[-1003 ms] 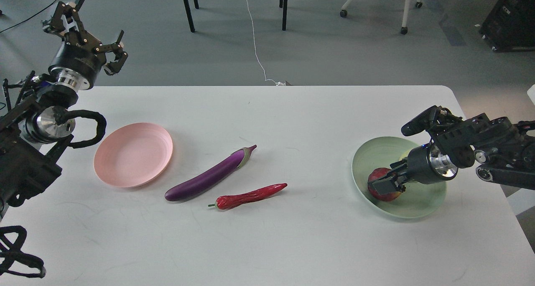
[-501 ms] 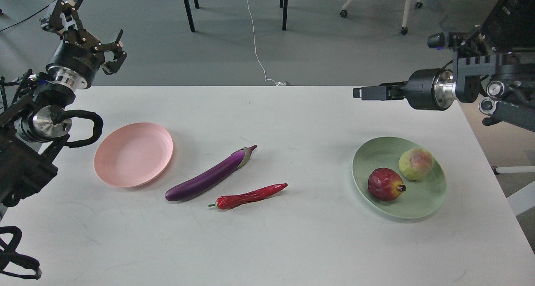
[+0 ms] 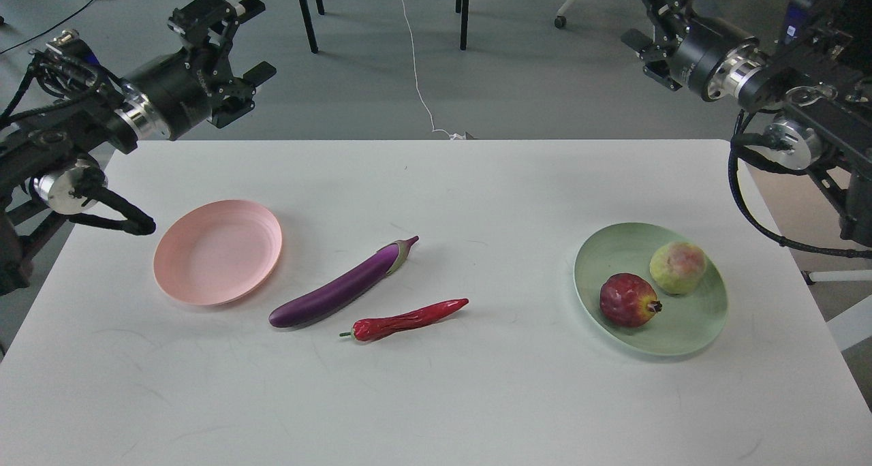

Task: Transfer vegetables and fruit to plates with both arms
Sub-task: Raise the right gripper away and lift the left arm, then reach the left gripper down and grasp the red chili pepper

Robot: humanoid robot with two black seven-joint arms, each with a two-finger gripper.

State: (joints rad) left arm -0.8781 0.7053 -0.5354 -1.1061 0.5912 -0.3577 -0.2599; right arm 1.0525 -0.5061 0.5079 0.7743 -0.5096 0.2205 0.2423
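The purple eggplant (image 3: 340,285) lies slanted at the table's middle, with the red chili pepper (image 3: 409,319) just in front of it. The pink plate (image 3: 218,251) to their left holds nothing. The pale green plate (image 3: 688,340) at the right holds the dark red pomegranate (image 3: 627,300) and the yellow-green fruit (image 3: 678,267). My left gripper (image 3: 253,40) is open and empty, raised beyond the table's far left edge. My right gripper (image 3: 632,11) is open and empty, raised high beyond the far right corner.
The white table (image 3: 477,193) ends at its far edge near both grippers. Beyond it on the grey floor are black table legs (image 3: 306,13), a white cable (image 3: 415,64) and a wheeled chair base (image 3: 613,3).
My right gripper let go of the pomegranate in the green plate, then rose up and back to the far right. My left gripper swung right and turned sideways.
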